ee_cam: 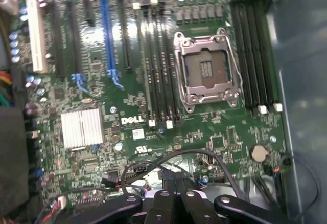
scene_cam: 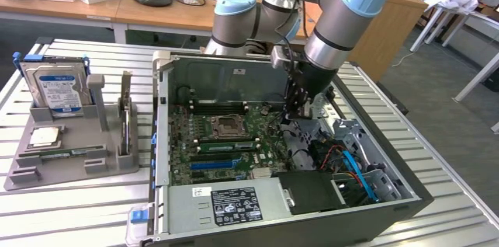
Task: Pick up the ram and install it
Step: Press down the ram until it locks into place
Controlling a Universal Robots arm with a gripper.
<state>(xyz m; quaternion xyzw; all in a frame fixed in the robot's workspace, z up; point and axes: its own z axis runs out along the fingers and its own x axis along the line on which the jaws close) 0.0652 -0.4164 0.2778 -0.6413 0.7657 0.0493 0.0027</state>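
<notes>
The gripper [scene_cam: 308, 104] hangs inside the open computer case [scene_cam: 405, 185], its tip hidden behind the arm's dark wrist; in the wrist view its black linkage [ee_cam: 176, 206] is cut off, but the fingers are closed. The green motherboard [ee_cam: 92, 65] shows an empty metal-framed CPU socket [ee_cam: 207, 70] and dark memory slots [ee_cam: 161, 70]. What seems the ram [scene_cam: 62, 153], a thin green stick, stands on its long edge in the grey holder tray [scene_cam: 70, 171], well apart from the gripper.
</notes>
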